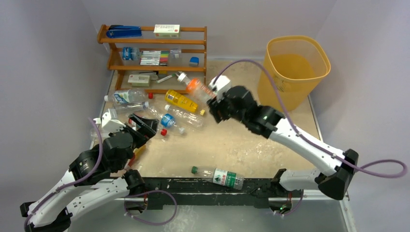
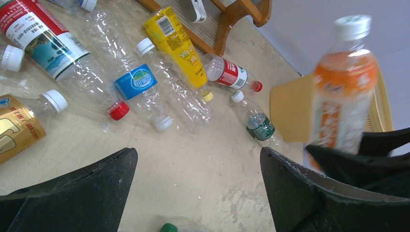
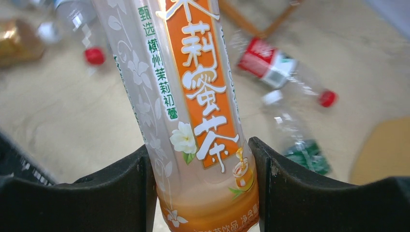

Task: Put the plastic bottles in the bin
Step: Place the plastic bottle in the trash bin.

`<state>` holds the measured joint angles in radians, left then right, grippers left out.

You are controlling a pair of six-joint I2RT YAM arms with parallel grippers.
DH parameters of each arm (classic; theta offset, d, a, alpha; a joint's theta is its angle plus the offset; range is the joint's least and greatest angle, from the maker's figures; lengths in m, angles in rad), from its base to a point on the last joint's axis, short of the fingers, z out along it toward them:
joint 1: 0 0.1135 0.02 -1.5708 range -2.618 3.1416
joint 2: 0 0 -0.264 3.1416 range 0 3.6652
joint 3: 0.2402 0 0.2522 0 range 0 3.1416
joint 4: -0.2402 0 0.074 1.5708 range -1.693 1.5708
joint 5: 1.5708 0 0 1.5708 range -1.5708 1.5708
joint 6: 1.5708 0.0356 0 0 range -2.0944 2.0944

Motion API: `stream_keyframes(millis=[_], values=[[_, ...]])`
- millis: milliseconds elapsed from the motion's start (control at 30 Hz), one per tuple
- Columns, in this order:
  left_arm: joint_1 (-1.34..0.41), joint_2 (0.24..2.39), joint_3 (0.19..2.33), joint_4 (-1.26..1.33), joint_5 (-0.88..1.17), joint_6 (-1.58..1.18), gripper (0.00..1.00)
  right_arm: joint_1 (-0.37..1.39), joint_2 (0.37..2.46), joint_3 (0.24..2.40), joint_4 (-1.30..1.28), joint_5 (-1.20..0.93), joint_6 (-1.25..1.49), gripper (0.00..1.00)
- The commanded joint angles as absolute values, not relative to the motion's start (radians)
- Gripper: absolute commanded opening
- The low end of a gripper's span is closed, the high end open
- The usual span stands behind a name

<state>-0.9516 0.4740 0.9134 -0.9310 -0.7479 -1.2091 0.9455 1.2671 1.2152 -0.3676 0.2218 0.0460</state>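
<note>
**Right tool pinches a jasmine tea bottle**

The right tool (image 3: 200,155) pinches the orange-label bottle (image 3: 193,96) low on its smooth, translucent body, a black pad on each side; the left tool (image 2: 197,152) is spread wide and holds nothing; the label reads 茉莉蜜茶 in white on orange, with 甄选横州茉莉初蕾 in green beside it. In the top view the held bottle sits near centre, cap toward 10 o'clock; the yellow-orange bin (image 1: 270,92) stands at 2 o'clock; loose bottles (image 1: 181,101), mostly crinkled clear plastic, lie on the bench (image 1: 251,145) around 10 o'clock.
</note>
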Motion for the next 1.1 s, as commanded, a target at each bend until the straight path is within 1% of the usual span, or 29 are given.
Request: stream_keyframes(millis=[0, 133, 333, 433, 667, 833, 1067], values=[[-0.956, 0.491, 0.942, -0.902, -0.776, -1.18, 0.99, 0.784, 1.194, 1.359, -0.397, 0.222, 0.056, 0.51], [-0.955, 0.494, 0.929, -0.901, -0.77, -1.182, 0.99, 0.657, 1.232, 1.487, -0.424, 0.223, 0.044, 0.51], [-0.956, 0.503, 0.923, -0.895, -0.765, -1.178, 0.99, 0.465, 1.357, 1.688, -0.499, 0.249, 0.043, 0.52], [-0.955, 0.505, 0.917, -0.89, -0.758, -1.175, 0.99, 0.361, 1.407, 1.765, -0.522, 0.212, 0.058, 0.51], [-0.955, 0.514, 0.895, -0.869, -0.738, -1.175, 0.99, 0.096, 1.518, 1.912, -0.547, 0.035, 0.097, 0.52], [-0.955, 0.516, 0.88, -0.844, -0.725, -1.175, 0.99, -0.017, 1.574, 1.957, -0.538, -0.082, 0.134, 0.52], [-0.955, 0.558, 0.885, -0.818, -0.699, -1.16, 0.99, -0.105, 1.623, 1.942, -0.543, -0.127, 0.153, 0.56]])
